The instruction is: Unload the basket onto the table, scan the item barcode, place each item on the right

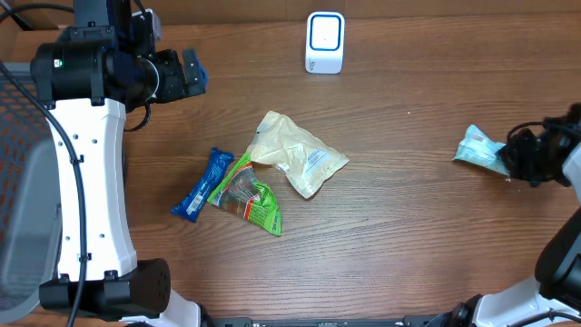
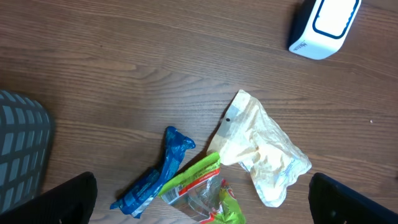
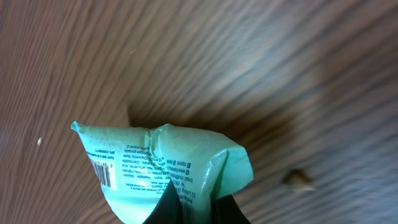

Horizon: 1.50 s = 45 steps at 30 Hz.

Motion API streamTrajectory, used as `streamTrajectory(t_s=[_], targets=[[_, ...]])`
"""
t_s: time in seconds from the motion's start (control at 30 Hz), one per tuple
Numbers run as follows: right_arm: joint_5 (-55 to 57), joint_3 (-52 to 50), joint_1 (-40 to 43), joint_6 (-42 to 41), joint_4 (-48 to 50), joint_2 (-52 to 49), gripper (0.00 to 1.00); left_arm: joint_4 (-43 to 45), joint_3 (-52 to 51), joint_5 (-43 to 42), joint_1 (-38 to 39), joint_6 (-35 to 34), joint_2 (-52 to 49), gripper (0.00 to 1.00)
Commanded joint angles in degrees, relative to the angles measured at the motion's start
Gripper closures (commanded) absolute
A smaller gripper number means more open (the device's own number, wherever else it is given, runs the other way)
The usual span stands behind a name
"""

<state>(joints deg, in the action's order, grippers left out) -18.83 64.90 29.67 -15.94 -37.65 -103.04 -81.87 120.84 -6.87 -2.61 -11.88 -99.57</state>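
Near right edge of desk (image 1: 408,236), right gripper (image 1: 519,156) pinched mint-green packet (image 1: 476,147), barcode (image 3: 104,172) showing on it. Back-left, left gripper (image 1: 192,73) fingers spread wide. White scanner (image 1: 324,42) sat at back edge.

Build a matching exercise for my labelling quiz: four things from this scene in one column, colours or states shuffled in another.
1 scanner
2 mint packet
3 left gripper
4 twisted wrapper

A blue
B held by the right gripper
C white
D open, holding nothing

Pairs: 1-C, 2-B, 3-D, 4-A
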Motion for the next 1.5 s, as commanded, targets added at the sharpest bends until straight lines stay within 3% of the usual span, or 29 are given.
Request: streamTrajectory(t_s=[0.0, 0.07, 0.1, 0.13, 0.17, 0.2, 0.37, 0.5, 0.8, 0.9, 1.03, 1.2, 1.3, 1.47], targets=[[1.42, -0.07, 1.7, -1.11, 0.61, 0.39, 0.96, 0.0, 0.83, -0.22, 0.11, -0.35, -0.07, 0.0], [1.16, -0.07, 2.03, -1.29, 0.59, 0.39, 0.93, 0.0, 0.83, -0.22, 0.11, -0.35, -0.07, 0.0], [0.48, -0.07, 2.01, -1.33, 0.55, 0.39, 0.8, 0.0, 0.81, -0.22, 0.11, -0.35, -0.07, 0.0], [-1.79, 0.0, 1.88, -1.51, 0.37, 0.42, 0.13, 0.0, 0.81, -0.22, 0.11, -0.35, -0.07, 0.0], [-4.96, 0.28, 1.84, -1.4, -0.94, 0.42, 0.02, 0.0, 0.81, -0.22, 0.11, -0.35, -0.07, 0.01], [-6.99, 0.72, 1.86, -1.14, -2.38, 0.42, 0.0, 0.0, 0.81, -0.22, 0.11, -0.35, -0.07, 0.0], [-16.5, 7.04, 0.74, 2.84, -11.87, 1.11, 0.0, 0.0, 0.83, -0.22, 0.11, -0.35, -0.07, 0.0], [-17.25, 13.66, -5.97, 5.53, -18.8, 3.23, 0.0, 0.0, 0.83, -0.22, 0.11, -0.35, -0.07, 0.0], [-19.74, 15.63, -26.47, 2.51, -10.99, 2.95, 0.0, 0.0, 0.81, -0.22, 0.11, -0.35, -0.07, 0.01], [-12.59, 15.63, -37.7, 2.67, -5.42, 2.19, 0.14, 0.0, 0.81, -0.22, 0.11, -0.35, -0.07, 0.0], [7.02, 15.63, -51.32, 3.04, -0.37, 1.29, 0.16, 0.0, 0.83, -0.22, 0.11, -0.35, -0.07, 0.0], [25.49, 15.63, -64.65, 11.8, 4.13, -1.2, 0.15, 0.0, 0.83, -0.22, 0.11, -0.35, -0.07, 0.01], [25.4, 15.63, -67.23, 17.9, 5.81, -4.28, 0.14, 0.0, 0.83, -0.22, 0.11, -0.35, -0.07, 0.0], [19.82, 15.63, -67.32, 19.54, 8.17, -10.34, 0.14, 0.0, 0.83, -0.22, 0.11, -0.35, -0.07, 0.0]])
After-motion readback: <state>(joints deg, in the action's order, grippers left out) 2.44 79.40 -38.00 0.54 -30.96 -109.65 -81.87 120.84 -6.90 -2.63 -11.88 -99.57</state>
